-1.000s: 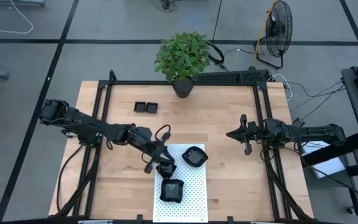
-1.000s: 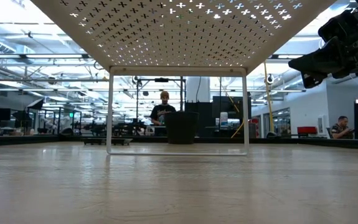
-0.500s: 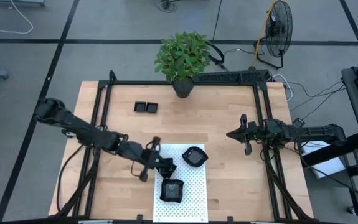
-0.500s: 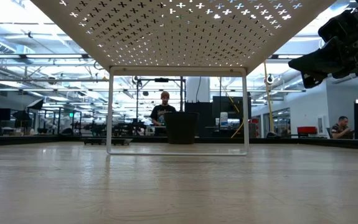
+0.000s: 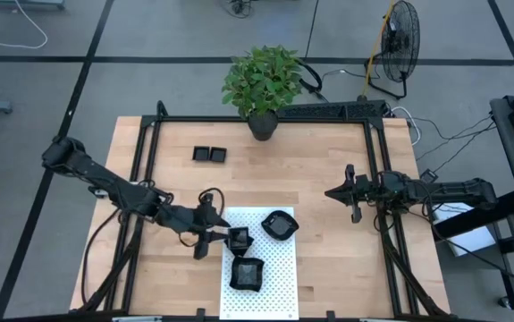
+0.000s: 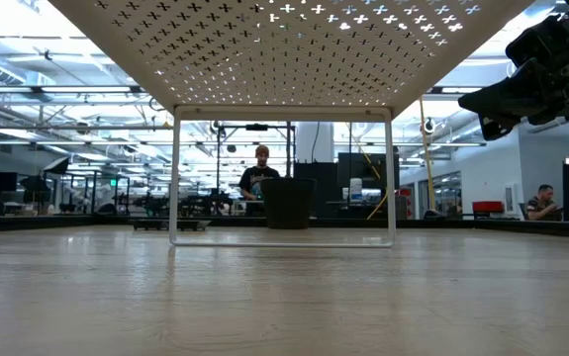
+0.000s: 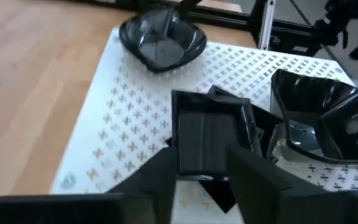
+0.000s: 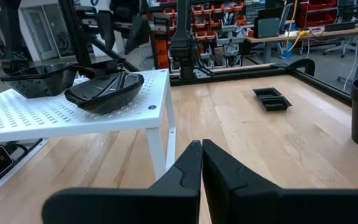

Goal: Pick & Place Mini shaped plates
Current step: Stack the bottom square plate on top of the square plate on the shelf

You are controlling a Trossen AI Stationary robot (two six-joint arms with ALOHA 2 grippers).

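No readable writing. Your left gripper [image 7: 200, 171] has its jaws parted around a glossy black square mini plate [image 7: 208, 140] on the white perforated stand [image 5: 274, 268]; your right gripper [image 5: 354, 204], jaws closed and empty, waits over the wooden table [image 5: 328, 161].

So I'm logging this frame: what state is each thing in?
Left end effector: open, at the small square glossy black plate, which lies on another black plate on the white dotted stand.
Right end effector: shut, empty.
Rounded black plate: upright on stand.
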